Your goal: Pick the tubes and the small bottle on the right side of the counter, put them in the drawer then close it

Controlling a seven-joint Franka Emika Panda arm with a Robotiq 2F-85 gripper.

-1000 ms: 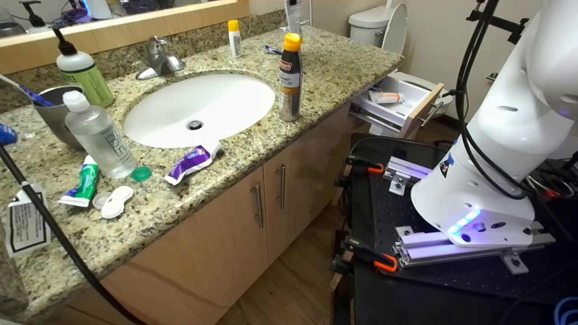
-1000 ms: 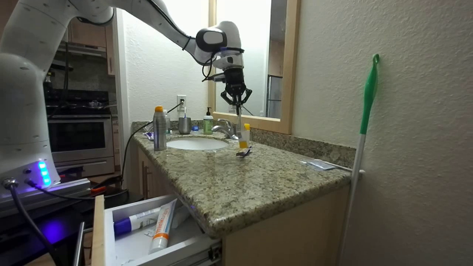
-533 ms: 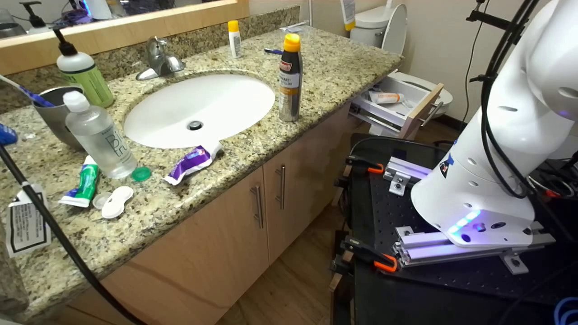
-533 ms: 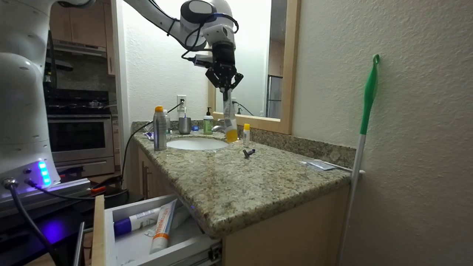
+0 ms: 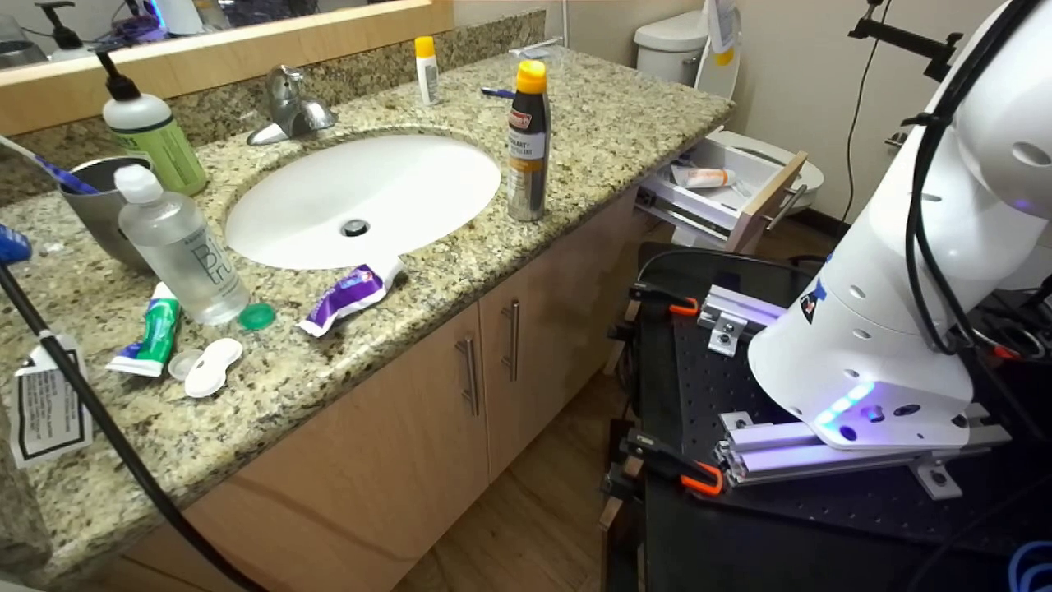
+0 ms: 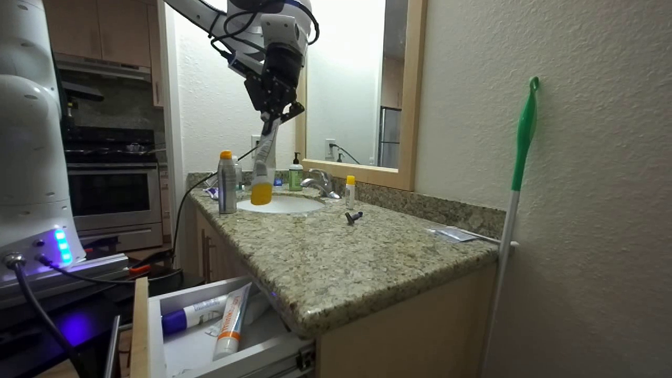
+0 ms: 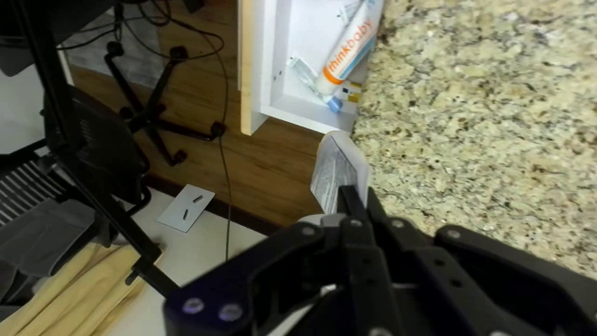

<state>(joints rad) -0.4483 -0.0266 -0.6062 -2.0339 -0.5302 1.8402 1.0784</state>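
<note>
Seemed carry step: claw point(image 6: 269, 127) pinched white-and-yellow squeeze tube point(image 6: 264, 164). Next likely needed reach over open drawer point(image 7: 268, 56), wrist view's 12 o'clock, then drop.

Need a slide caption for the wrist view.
Gripper holding a whitish tube, open drawer at top, speckled counter at right.
</note>
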